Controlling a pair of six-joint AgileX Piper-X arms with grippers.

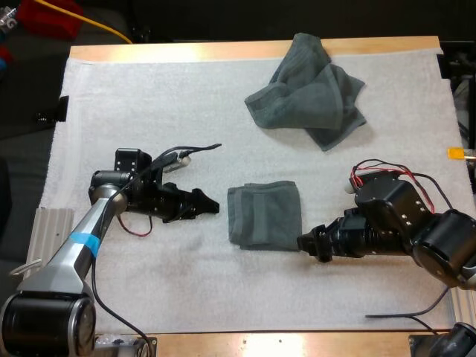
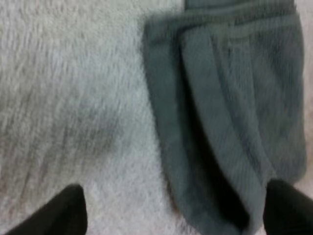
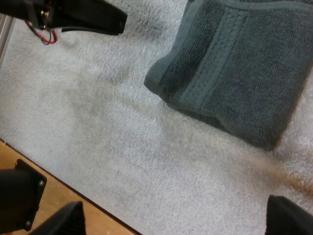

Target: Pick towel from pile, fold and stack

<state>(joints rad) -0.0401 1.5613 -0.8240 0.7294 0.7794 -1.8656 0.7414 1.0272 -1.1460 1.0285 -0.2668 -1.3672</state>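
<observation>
L fingers and R fingers both stand spread, pinching nothing. L tips hover low over the white mat, just beside the folded towel at its 9 o'clock, not touching. R tips are high above the towel's 4 o'clock corner, not touching.

Folded towel: dark grey-green terry, a flat squarish pad in several layers w/ rounded fold edges and a ribbed woven band. It lies approx 5 o'clock of mat centre.

Crumpled towel: same cloth, a lumpy heap w/ corners poking out, at 1 o'clock near the far edge, well apart.

Mat is fuzzy, nappy. Wooden tabletop is smooth and pale along the border.
</observation>
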